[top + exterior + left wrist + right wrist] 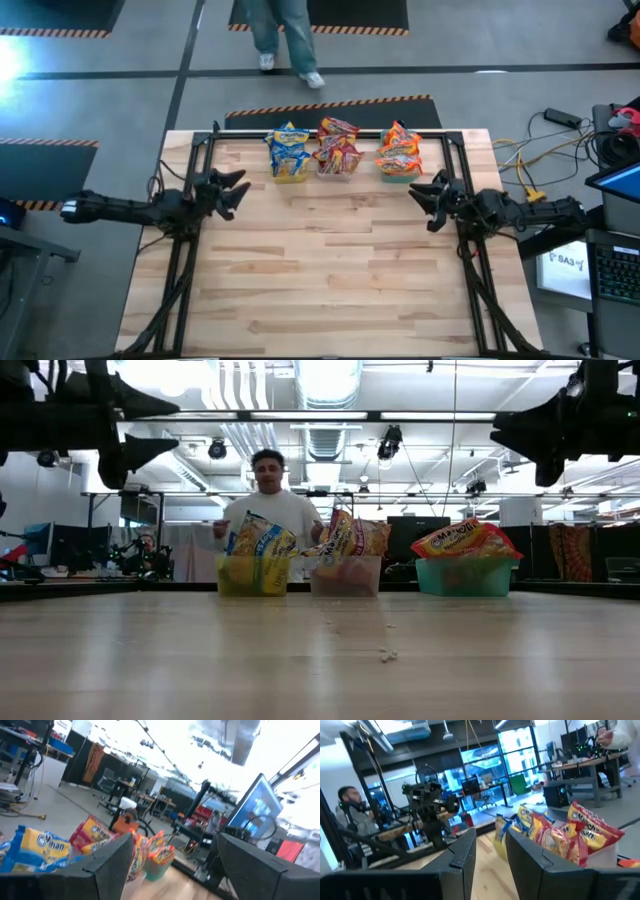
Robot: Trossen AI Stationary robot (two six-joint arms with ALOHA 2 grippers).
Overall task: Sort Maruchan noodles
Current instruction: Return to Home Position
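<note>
Item: Maruchan noodles point(465, 540), glossy flat plastic packets, all binned; none lies loose on the pale wooden worktop point(330, 270).

Upper centre of the high view, in a row:
- blue-and-yellow packets point(289, 150) in the yellow plastic bin point(250, 578)
- red packets point(337, 145) in the clear plastic bin point(345, 580)
- orange packets point(399, 150) in the green plastic bin point(465, 578)

Left hand point(232, 190), mid-left: fingers wide, empty. Right hand point(428, 195), mid-right: narrower gap, empty.

Judged step: sorting done, arms homing. The next move calls for parking both arms clear of the bins.
</note>
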